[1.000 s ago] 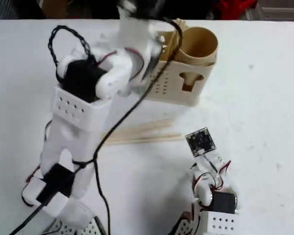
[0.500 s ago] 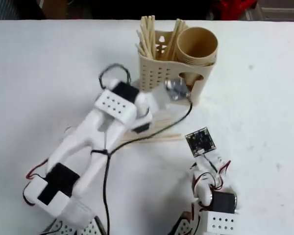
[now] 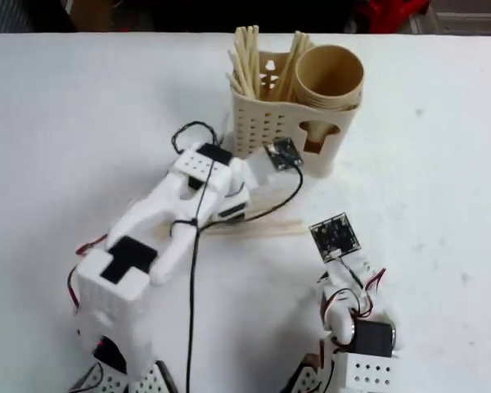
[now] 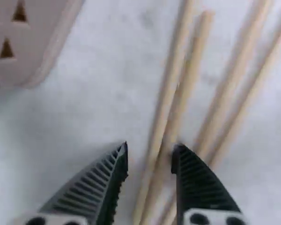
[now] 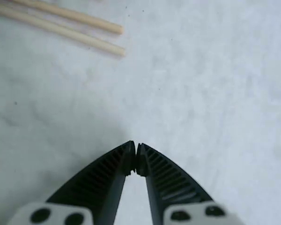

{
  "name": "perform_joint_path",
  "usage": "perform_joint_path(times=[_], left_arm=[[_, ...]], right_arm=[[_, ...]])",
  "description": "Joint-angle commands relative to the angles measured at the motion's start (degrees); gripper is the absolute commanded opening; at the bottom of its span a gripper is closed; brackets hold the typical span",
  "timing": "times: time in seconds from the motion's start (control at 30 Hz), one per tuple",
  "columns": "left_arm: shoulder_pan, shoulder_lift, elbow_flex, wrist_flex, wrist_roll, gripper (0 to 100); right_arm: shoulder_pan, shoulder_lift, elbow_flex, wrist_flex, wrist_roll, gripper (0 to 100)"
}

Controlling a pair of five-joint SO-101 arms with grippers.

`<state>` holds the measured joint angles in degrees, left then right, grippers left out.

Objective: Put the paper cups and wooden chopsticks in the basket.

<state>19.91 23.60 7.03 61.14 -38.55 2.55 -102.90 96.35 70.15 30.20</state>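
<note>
The left end effector [image 4: 150, 149] stood open astride wooden chopsticks [image 4: 178, 110] on the tabletop [image 4: 84, 112] — the right end effector [image 5: 135, 150] sat closed, empty.

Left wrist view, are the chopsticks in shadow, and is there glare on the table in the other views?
Left wrist view: the chopsticks are evenly lit, no hard shadow. Right wrist view: a soft shadow lies on the table beside the right gripper. High view: the table is bright, without glare spots.

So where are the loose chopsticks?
High view: the wooden chopsticks lie on the white table beside the beige plastic basket, two between the open jaws of the left gripper.
</note>
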Motion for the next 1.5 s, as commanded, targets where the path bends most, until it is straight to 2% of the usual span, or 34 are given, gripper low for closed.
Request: perform_joint_path(times=[0.0,0.1,0.3,0.53,1.07,1.23,1.3,1.47], left_arm=[[-0.84,1.45,-4.48,2.20,-0.62,17],[-0.22,2.33,-4.04,2.20,-1.93,16],[0.13,2.42,-3.78,4.57,-3.16,5],[0.04,1.10,-4.04,9.32,-7.38,2],[-0.13,-29.58,-3.78,19.52,-6.33,2],[0.22,-39.69,-4.31,18.90,-1.58,2],[0.13,-42.86,-4.22,16.35,0.88,2],[0.22,-49.54,-4.31,3.69,11.16,2]], right_arm=[[0.22,-0.40,0.44,0.13,0.70,1.8],[0.22,-0.40,0.44,0.13,0.70,1.8],[0.22,-0.40,0.44,0.13,0.70,1.8],[0.22,-0.40,0.44,0.13,0.70,1.9],[0.22,-0.40,0.44,0.13,0.70,1.9],[0.22,-0.40,0.44,0.13,0.70,1.9],[0.22,-0.40,0.44,0.13,0.70,1.9],[0.13,-0.40,0.44,0.13,0.70,1.9]])
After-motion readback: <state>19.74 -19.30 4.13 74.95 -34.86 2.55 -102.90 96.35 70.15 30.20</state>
